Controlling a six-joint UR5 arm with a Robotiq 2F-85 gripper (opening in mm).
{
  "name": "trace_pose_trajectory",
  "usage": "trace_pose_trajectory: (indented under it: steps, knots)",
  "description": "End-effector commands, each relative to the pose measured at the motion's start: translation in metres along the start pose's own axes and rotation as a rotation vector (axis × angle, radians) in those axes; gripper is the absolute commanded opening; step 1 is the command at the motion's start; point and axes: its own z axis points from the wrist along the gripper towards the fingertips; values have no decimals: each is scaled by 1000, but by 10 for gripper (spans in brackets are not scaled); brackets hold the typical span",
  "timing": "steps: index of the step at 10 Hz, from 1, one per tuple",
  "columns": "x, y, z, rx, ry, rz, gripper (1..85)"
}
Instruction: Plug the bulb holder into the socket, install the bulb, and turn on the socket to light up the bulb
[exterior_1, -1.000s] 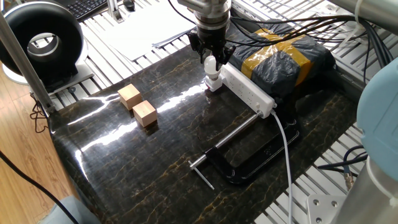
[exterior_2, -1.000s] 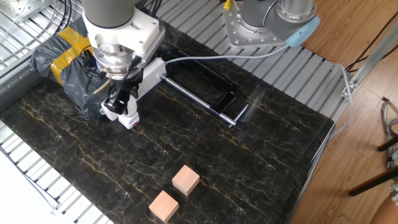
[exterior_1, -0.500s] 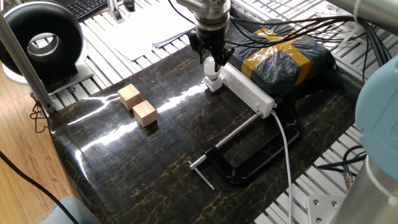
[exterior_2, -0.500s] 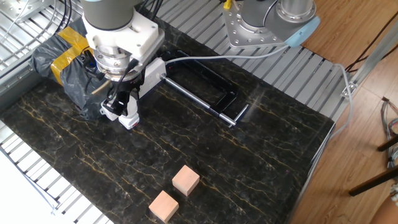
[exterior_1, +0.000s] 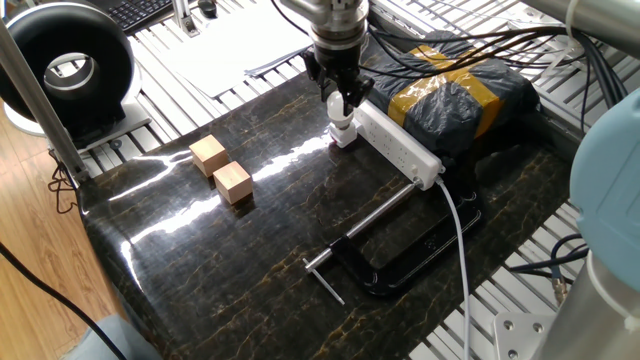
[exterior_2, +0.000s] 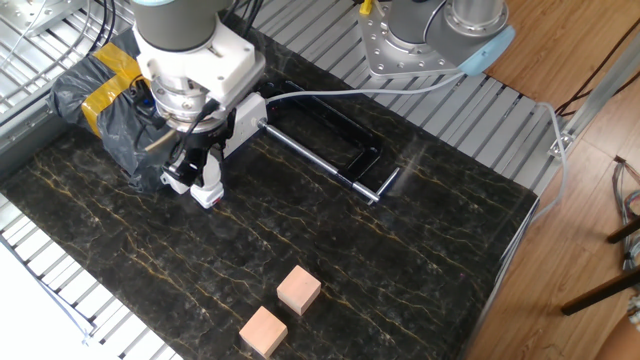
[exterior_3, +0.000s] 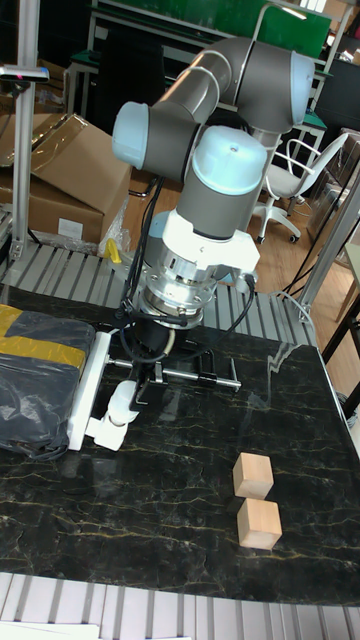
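I am seeing the gripper (exterior_1: 340, 100) pointing straight down and pinching the bulb (exterior_1: 340, 111) between its fingers, at the far end of the socket (exterior_1: 398, 146). The bulb is standing upright on the bulb holder (exterior_1: 343, 136), which is sitting in the end outlet of the socket on the dark marble worktop (exterior_1: 280, 260). Two wooden cubes (exterior_1: 222, 168) are lying well apart from it, and a black clamp (exterior_1: 395, 255) is resting near the cable end of the socket.
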Motion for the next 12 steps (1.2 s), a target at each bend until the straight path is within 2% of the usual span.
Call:
trace_pose_trajectory:
  steps: [1,4,8,12]
  knots:
    - [-5,-1,1,0,-26,77,10]
    - [-7,-1,1,0,-34,130,10]
    - [-4,-2,2,3,-24,197,10]
    - [-10,-2,1,-1,-49,268,10]
